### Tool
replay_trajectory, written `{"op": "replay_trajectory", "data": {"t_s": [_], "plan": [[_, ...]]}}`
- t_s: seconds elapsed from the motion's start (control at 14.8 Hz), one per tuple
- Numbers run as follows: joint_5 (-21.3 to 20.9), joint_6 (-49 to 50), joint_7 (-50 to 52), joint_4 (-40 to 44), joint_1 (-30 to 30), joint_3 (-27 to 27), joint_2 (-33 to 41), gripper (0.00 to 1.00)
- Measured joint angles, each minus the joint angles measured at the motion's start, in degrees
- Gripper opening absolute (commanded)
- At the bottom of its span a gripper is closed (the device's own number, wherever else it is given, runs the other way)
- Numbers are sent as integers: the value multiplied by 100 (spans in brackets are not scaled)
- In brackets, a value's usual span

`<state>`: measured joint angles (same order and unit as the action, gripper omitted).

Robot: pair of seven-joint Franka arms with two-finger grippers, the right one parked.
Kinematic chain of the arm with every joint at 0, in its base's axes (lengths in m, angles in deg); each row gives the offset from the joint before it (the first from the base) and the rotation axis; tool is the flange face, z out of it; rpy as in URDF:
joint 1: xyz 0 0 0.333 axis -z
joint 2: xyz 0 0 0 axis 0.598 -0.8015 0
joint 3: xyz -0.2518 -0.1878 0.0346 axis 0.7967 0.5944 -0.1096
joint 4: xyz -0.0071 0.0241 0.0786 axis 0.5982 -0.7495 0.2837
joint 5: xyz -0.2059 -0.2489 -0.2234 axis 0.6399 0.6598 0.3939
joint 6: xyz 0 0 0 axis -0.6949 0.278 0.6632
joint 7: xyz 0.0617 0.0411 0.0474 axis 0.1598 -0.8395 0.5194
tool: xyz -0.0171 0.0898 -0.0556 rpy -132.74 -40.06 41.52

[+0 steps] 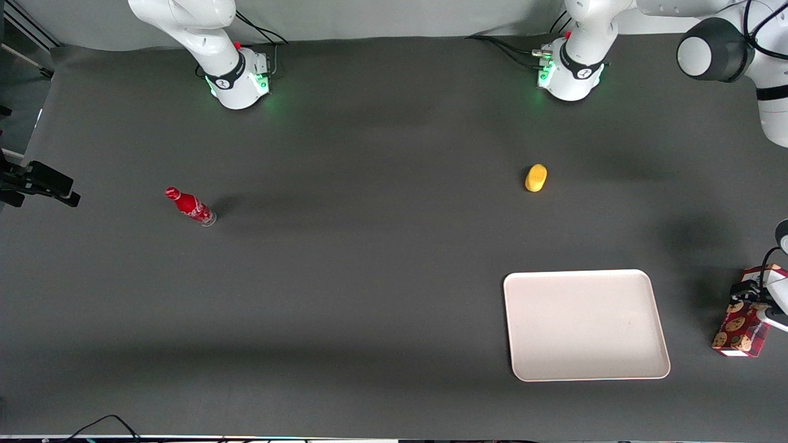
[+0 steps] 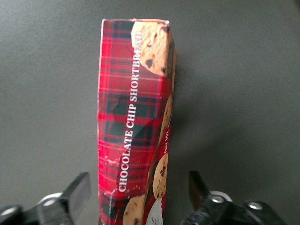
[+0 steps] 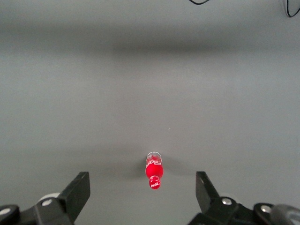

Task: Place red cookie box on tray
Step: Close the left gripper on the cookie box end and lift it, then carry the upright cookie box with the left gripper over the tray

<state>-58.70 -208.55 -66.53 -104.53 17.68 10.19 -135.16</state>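
The left arm's gripper [image 2: 136, 199] hangs spread over the red cookie box [image 2: 133, 126], a finger [image 2: 70, 197] clear of each long side, at the working arm's end of the table [image 1: 369, 258], apart from the empty tray [image 1: 585, 325]. Closing off-centre could twist the narrow carton, and too hard a squeeze could dent it.

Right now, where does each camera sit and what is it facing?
Front view: high over the table, looking down; both arm bases show, tray near.
Left wrist view: on the working arm, gripper open astride the red cookie box.
Right wrist view: parked arm, facing the red bottle.
Shared: box, bottle in front view.
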Motion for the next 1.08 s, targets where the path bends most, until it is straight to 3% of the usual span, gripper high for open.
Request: {"op": "replay_trajectory", "data": {"t_s": [0.2,0.81,1.08], "plan": [[0,-4,-12,3,15,0,0,0],[-1,95,-18,94,119,-28,65,0],[36,1426,506,271,131,-135,709,0]]}}
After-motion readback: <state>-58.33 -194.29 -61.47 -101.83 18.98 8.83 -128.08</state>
